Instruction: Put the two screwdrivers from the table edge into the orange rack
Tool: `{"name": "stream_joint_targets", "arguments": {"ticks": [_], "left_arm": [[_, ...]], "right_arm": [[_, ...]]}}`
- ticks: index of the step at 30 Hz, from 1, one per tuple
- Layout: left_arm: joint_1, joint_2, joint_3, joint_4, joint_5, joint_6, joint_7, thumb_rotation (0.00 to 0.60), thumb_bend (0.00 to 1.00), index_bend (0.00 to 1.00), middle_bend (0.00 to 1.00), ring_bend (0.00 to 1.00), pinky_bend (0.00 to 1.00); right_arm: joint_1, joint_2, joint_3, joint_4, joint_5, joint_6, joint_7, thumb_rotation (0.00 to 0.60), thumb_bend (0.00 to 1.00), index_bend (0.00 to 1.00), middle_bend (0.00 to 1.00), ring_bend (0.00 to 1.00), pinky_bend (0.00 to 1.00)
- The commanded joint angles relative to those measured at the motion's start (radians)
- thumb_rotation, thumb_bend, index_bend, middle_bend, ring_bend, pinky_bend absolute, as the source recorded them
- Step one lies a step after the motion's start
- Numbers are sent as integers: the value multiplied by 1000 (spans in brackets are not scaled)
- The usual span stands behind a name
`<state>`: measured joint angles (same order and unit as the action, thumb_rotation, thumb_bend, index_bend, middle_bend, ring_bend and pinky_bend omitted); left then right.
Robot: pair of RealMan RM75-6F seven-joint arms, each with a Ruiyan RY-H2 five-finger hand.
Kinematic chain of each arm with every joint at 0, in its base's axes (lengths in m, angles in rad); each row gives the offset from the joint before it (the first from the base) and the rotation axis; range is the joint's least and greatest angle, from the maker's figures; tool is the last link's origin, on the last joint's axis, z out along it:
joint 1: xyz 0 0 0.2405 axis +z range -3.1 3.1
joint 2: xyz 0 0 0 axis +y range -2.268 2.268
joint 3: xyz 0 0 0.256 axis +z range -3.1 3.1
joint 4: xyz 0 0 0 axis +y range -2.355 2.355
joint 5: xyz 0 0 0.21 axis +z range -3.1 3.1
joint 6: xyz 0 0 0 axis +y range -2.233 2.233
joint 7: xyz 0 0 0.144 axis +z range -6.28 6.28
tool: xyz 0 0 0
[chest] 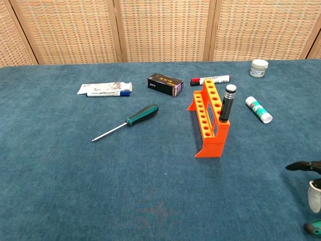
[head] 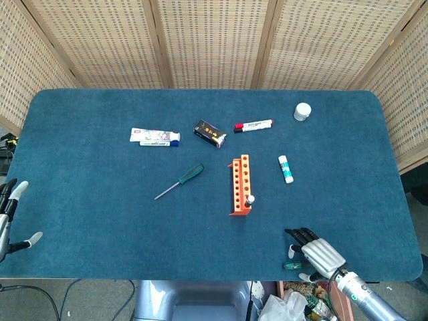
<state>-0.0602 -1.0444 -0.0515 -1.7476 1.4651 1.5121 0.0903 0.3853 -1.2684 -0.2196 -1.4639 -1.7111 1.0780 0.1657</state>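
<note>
The orange rack (head: 240, 185) (chest: 210, 119) stands mid-table with a black-handled screwdriver (head: 250, 199) (chest: 227, 103) upright in its near end. A green-handled screwdriver (head: 180, 180) (chest: 128, 121) lies flat to the rack's left. Another green-handled screwdriver (head: 291, 266) (chest: 313, 228) lies at the near table edge. My right hand (head: 315, 253) (chest: 310, 182) hovers over its shaft with fingers spread and holds nothing. My left hand (head: 9, 215) stays at the table's left edge, fingers apart and empty.
At the back lie a toothpaste tube (head: 154, 137), a dark box (head: 210, 133), a red marker (head: 253, 126), a white jar (head: 302, 112) and a glue stick (head: 285, 168). Wicker screens stand behind the table.
</note>
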Motion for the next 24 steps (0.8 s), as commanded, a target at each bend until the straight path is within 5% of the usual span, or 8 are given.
{"name": "stream_joint_targets", "arguments": {"ticks": [1, 24], "left_arm": [[1, 0, 0, 0, 0, 1, 0, 600, 0, 0, 0, 0, 0], [-2, -4, -4, 2, -11, -6, 4, 600, 0, 0, 0, 0, 0]], "right_arm": [[-7, -15, -2, 19, 3, -3, -6, 600, 206, 411, 0, 0, 0], [-39, -99, 15, 128, 6, 36, -24, 600, 293, 457, 0, 0, 0]]}}
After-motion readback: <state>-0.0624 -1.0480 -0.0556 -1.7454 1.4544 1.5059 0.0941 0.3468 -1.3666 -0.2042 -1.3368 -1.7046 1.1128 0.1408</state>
